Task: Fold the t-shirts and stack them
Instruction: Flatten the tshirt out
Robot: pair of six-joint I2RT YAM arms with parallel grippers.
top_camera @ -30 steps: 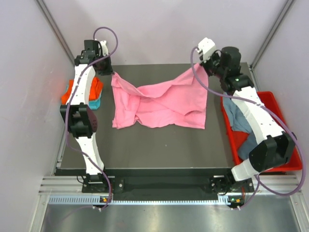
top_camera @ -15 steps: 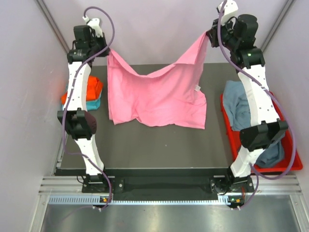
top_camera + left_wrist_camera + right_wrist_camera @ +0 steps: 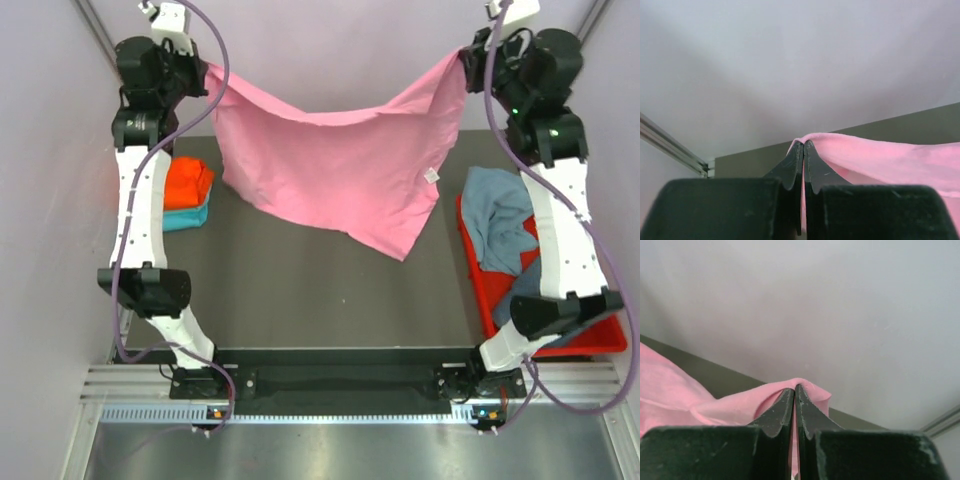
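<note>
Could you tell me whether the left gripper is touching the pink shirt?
Touching. The left wrist view shows the left gripper pinched shut on a fold of the pink shirt, cloth wrapped over its tips.

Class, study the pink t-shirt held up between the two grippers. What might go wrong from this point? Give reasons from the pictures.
1. The left gripper and right gripper each pinch only a thin edge of the pink t-shirt; it may slip free.
2. Its top edge sags between them and one corner hangs lower, so it may land creased.
3. Swinging cloth may brush the folded orange tee nearby.
</note>
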